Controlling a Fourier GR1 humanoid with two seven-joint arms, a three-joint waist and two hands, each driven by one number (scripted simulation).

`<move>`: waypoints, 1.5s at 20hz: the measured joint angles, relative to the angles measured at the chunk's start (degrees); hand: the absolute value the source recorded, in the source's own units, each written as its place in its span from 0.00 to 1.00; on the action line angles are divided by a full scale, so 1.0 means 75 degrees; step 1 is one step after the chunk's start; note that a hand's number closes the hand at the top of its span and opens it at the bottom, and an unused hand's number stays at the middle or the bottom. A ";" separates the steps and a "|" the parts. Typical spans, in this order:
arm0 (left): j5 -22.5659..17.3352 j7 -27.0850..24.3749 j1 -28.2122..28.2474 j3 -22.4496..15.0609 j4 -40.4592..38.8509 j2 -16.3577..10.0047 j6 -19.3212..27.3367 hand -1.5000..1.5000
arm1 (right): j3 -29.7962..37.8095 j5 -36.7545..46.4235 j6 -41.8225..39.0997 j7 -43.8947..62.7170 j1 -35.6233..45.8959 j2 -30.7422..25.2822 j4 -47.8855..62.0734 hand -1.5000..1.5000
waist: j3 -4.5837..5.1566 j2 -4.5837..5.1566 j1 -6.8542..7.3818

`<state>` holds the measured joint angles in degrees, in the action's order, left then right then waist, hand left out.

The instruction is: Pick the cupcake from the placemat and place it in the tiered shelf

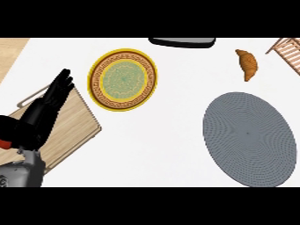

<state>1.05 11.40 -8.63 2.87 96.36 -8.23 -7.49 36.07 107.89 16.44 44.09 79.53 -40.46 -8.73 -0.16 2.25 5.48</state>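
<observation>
My left hand (pixel 38 116) hovers over the wooden tiered shelf (pixel 81 125) at the left edge, its fingers stretched straight toward the upper right. Just under its thumb a small red piece (pixel 3 143) peeks out, most likely the cupcake. The hand covers the rest of it, and I cannot tell whether the two touch. The round grey placemat (pixel 248 138) lies at the right with nothing on it. My right hand does not show.
A yellow patterned plate (pixel 123 79) sits just right of the shelf. A croissant (pixel 247 64) lies at the back right beside a wooden slatted rack (pixel 298 59). A black object (pixel 181 41) is at the back edge.
</observation>
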 measured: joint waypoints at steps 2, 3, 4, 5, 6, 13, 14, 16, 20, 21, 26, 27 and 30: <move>0.0029 -0.0022 0.0003 -0.0005 0.0012 0.0000 0.0014 0.50 | 0.0117 -0.0139 -0.0174 -0.0127 -0.0058 0.0009 0.0124 1.00 | -0.0001 -0.0005 -0.0021; -0.0017 -0.0005 0.0023 0.0036 0.0033 -0.0025 -0.0011 0.50 | 0.0162 -0.0196 -0.0237 -0.0141 -0.0079 0.0018 0.0148 1.00 | -0.0001 -0.0011 -0.0025; -0.0054 -0.0037 0.0017 0.0082 -0.0001 -0.0042 -0.0029 0.50 | 0.0209 -0.0254 -0.0235 -0.0140 -0.0136 0.0039 0.0155 1.00 | 0.0001 -0.0012 -0.0038; -0.0107 -0.0038 0.0040 0.0135 0.0015 -0.0098 -0.0083 0.50 | 0.0225 -0.0280 -0.0241 -0.0053 -0.0183 0.0091 0.0149 1.00 | 0.0001 -0.0019 -0.0042; -0.0084 -0.0080 0.0110 0.0127 0.0019 -0.0094 -0.0082 0.50 | 0.0252 -0.0312 -0.0199 -0.0009 -0.0259 0.0060 0.0121 1.00 | 0.0001 -0.0018 -0.0045; -0.0034 -0.0030 0.0206 0.0083 0.0136 -0.0078 -0.0064 0.50 | 0.0003 0.0001 0.0197 0.1313 -0.0674 -0.0033 -0.0327 1.00 | 0.0007 -0.0049 -0.0125; -0.0085 0.0026 0.0144 0.0147 0.0119 -0.0121 -0.0082 0.50 | -0.0069 0.0104 0.0184 0.1522 -0.0711 -0.0092 -0.0389 1.00 | 0.0008 -0.0053 -0.0145; -0.0075 0.0068 0.0172 0.0139 0.0167 -0.0112 -0.0063 0.50 | -0.0259 0.0374 -0.0625 0.1771 -0.0878 -0.0240 -0.0037 0.00 | 0.0027 -0.0059 -0.0160; -0.0052 0.0123 0.0210 0.0135 0.0174 -0.0094 -0.0030 0.50 | -0.0428 0.0557 -0.2311 0.1781 -0.0736 -0.0324 0.0570 0.00 | 0.0028 -0.0110 -0.0225; -0.0078 0.0096 0.0226 0.0159 0.0153 -0.0111 -0.0059 0.50 | -0.0438 0.0559 -0.2505 0.1959 -0.0623 -0.0328 0.0505 0.00 | 0.0025 -0.0118 -0.0233; -0.0044 -0.0096 0.0285 0.0201 0.0017 -0.0088 -0.0042 0.50 | -0.0557 0.0634 -0.2672 0.2265 -0.0398 -0.0320 0.0011 0.00 | 0.0021 -0.0134 -0.0277; -0.0011 -0.0124 0.0253 0.0195 -0.0034 -0.0089 -0.0033 0.50 | -0.0578 0.0646 -0.2599 0.2284 -0.0367 -0.0293 -0.0126 0.00 | 0.0018 -0.0129 -0.0282; -0.0012 -0.0108 0.0250 0.0177 -0.0004 -0.0096 -0.0057 0.50 | -0.0568 0.0634 -0.2268 0.2296 -0.0221 -0.0357 -0.0568 0.00 | 0.0012 -0.0114 -0.0238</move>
<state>0.96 10.59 -6.76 4.20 96.33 -8.95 -7.91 31.81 112.64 -0.57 61.31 77.87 -43.14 -12.99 -0.07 1.39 3.69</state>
